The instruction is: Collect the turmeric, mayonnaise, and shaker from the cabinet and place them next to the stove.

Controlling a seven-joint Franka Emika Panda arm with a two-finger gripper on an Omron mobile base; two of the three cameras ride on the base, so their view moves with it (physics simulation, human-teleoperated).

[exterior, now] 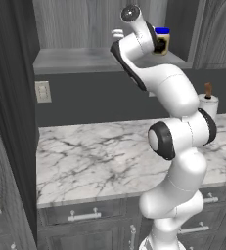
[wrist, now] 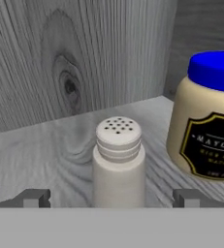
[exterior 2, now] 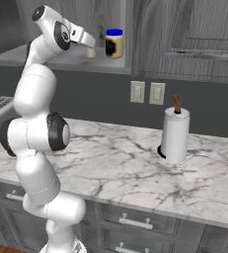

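Fetching the shaker (wrist: 119,162) from the cabinet (wrist: 60,63): gripper (wrist: 112,198) spread wide around it, mayonnaise (wrist: 208,121) right; next, close and lift.

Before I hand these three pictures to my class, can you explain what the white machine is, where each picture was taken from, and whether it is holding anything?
The white machine is a robot arm standing at a kitchen counter, reaching up into an open wall cabinet. Two pictures come from cameras on its base, behind it to the left and to the right. The third comes from a camera on its hand, looking along its fingers. On the cabinet shelf stand a small pale shaker and a cream mayonnaise jar with a blue lid. The gripper is open, one finger on each side of the shaker, not gripping it. Nothing is held. A paper-towel roll stands on the marble counter.
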